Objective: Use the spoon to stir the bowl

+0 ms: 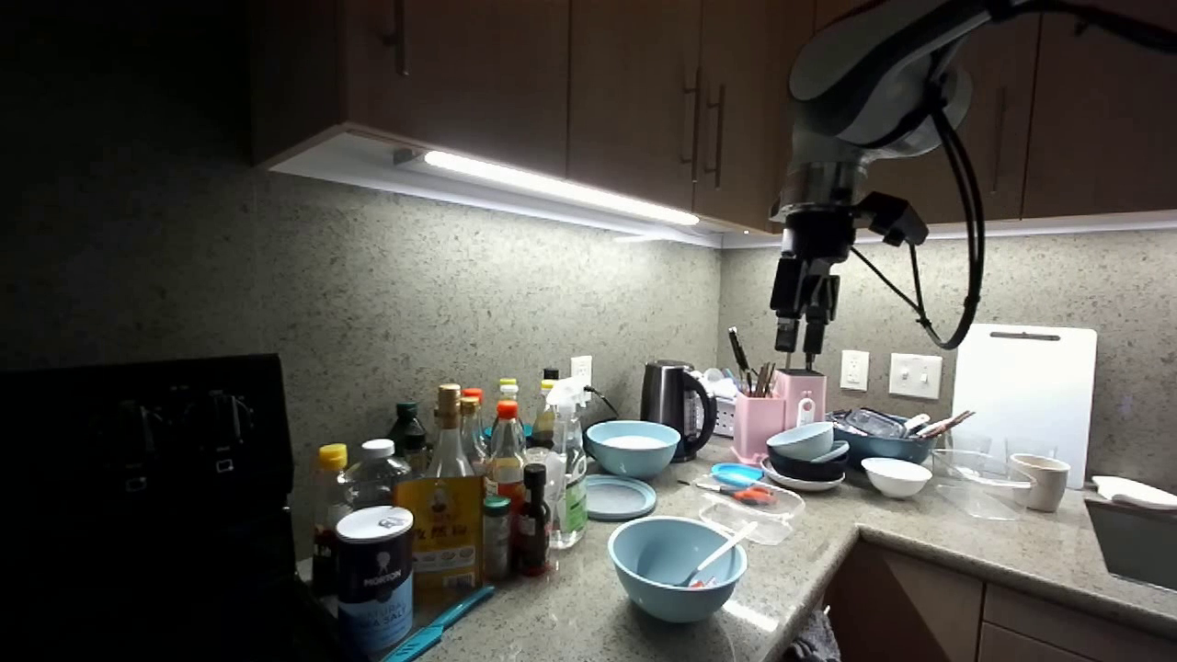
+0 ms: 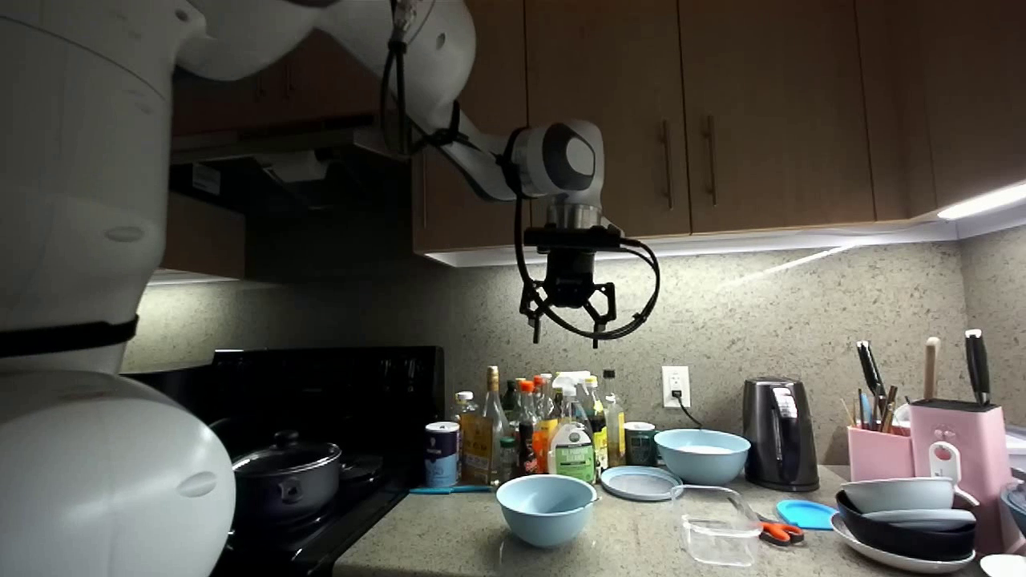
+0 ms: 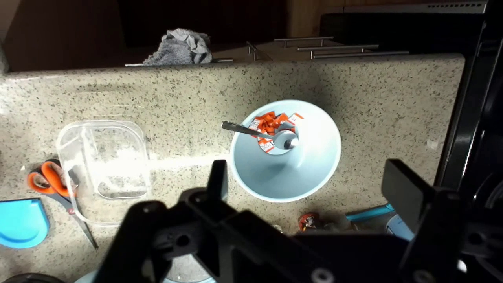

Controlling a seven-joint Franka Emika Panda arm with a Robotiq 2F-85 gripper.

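Note:
The light blue bowl (image 1: 676, 593) stands upright on the counter near its front edge. It also shows in an exterior view (image 2: 545, 522) and in the wrist view (image 3: 292, 179). The metal spoon (image 1: 722, 553) leans inside it with its handle over the rim. In the wrist view the spoon (image 3: 283, 138) has its head on small orange-and-white packets (image 3: 269, 125) at the bowl's bottom. My gripper (image 1: 799, 344) is open and empty, pointing down, high above the counter. It also shows open in an exterior view (image 2: 566, 340) and in the wrist view (image 3: 308, 176).
A clear container (image 3: 103, 177) and orange scissors (image 3: 51, 181) lie beside the bowl. Bottles (image 2: 545, 433) stand behind it, with a pale blue plate (image 2: 641, 483), another light blue bowl (image 2: 701, 455) and a kettle (image 2: 779, 433). The stove (image 2: 296, 481) is at one side.

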